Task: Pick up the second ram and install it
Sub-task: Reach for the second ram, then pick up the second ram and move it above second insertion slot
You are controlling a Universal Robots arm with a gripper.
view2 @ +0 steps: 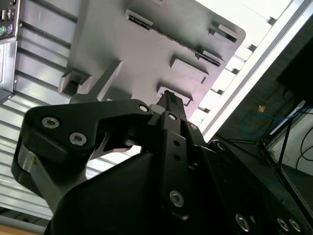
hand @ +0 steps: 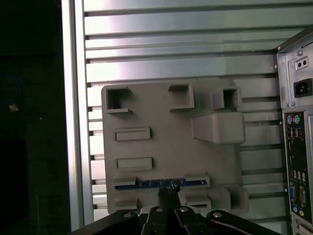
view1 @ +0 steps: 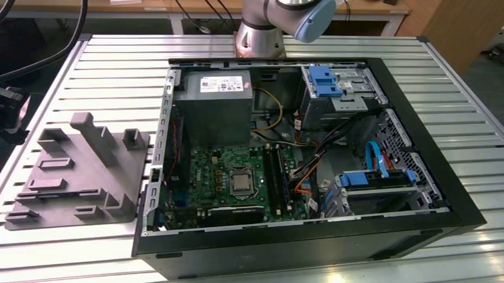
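You are looking at a grey holder (hand: 166, 142) that lies flat on the slatted table (hand: 171, 44), close to one table edge. The second ram (hand: 146, 184) stands on edge in a slot along the holder's rim. The gripper (hand: 168, 195) is at the ram's middle. The computer case (hand: 296, 147) stands beside the holder.

Second ram (hand: 149, 184): a long, thin stick showing a blue board edge in the first wrist view. It stands on its long edge, level, seated in a slot of the grey holder (hand: 166, 147). In the exterior view, the holder lies at nine o'clock from the computer case (view1: 441, 194).
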